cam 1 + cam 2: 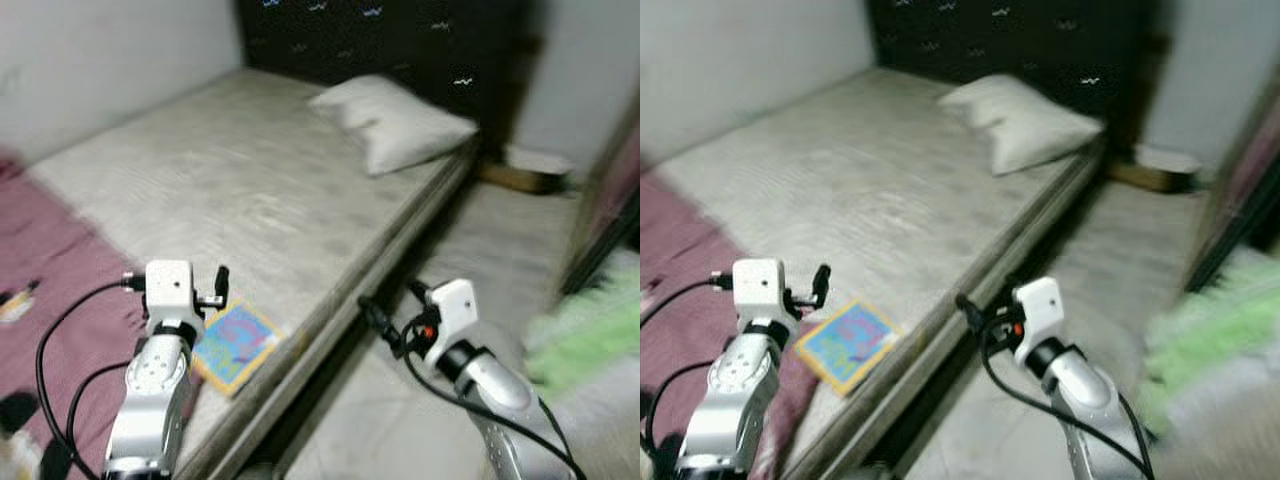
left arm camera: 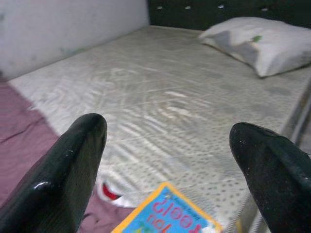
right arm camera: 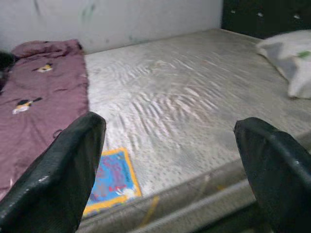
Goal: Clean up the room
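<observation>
A bed with a pale patterned mattress (image 1: 240,190) is seen from its near right corner. A white pillow (image 1: 392,122) is laid at the far end, against a dark headboard (image 1: 400,40). A maroon blanket (image 1: 50,270) is spread over the near left part of the mattress. A colourful book (image 1: 236,344), blue with a yellow border, is placed flat on the mattress near its right edge, just beside the blanket.

The left gripper (image 2: 170,145) is held above the near part of the bed, just left of the book; its fingers (image 2: 73,165) are spread wide apart and nothing is held between them. The right gripper (image 3: 170,160) is raised over the floor (image 1: 480,260) at the right side of the bed, pointed towards the mattress edge; its fingers (image 3: 63,174) are likewise spread wide and empty. A blurred green object (image 1: 590,335) is visible on the floor at the right. A low brown object (image 1: 520,175) is seen on the floor beyond the bed's far right corner.
</observation>
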You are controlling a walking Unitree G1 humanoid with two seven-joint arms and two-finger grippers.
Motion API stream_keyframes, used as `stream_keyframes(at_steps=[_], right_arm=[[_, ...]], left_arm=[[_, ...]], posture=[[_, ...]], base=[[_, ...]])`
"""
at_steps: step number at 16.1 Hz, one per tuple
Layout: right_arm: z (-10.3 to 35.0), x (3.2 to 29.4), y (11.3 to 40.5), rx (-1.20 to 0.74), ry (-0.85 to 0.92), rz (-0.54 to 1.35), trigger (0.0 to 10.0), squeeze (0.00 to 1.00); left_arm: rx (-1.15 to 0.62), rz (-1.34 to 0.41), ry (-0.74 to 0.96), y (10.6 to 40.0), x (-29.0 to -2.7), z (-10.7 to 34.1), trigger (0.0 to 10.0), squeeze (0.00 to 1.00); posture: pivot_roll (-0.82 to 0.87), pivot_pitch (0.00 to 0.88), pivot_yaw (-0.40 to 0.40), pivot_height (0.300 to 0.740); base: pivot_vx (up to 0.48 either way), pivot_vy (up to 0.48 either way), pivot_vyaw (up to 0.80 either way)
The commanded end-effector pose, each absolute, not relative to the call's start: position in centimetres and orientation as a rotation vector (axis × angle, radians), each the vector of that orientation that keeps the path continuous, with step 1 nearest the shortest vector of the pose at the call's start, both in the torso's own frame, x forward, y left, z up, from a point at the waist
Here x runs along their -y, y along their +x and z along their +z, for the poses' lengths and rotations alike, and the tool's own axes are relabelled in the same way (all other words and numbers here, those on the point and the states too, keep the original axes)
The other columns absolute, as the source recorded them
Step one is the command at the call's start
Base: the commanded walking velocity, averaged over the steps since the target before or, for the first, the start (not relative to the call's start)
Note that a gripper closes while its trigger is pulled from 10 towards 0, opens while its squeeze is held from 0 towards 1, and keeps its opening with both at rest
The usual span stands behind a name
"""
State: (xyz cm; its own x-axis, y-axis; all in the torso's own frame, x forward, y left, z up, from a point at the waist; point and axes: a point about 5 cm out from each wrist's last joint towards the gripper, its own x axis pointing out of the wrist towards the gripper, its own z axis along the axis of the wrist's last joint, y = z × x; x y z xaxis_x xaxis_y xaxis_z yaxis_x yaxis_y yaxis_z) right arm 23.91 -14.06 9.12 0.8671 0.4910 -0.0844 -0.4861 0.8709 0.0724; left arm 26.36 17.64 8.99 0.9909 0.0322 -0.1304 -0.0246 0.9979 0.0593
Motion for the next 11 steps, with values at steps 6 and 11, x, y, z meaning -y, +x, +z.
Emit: stream_keyframes(at_steps=[6,11], right_arm=[[11.0,12.2,25.5,-0.038,0.078,0.473,10.0,0.00],[11.7,12.0,26.6,0.014,0.080,0.373,10.0,0.00]], left_arm=[[-0.155,0.036,0.067,26.3,-18.0,8.7,10.0,0.00],[-0.151,-0.107,0.136,26.2,-16.2,8.8,10.0,0.00]], posture=[[-0.05,0.000,0.036,0.740],[-0.04,0.000,0.034,0.740]], base=[[0.000,0.000,0.78],[0.000,0.000,0.75]])
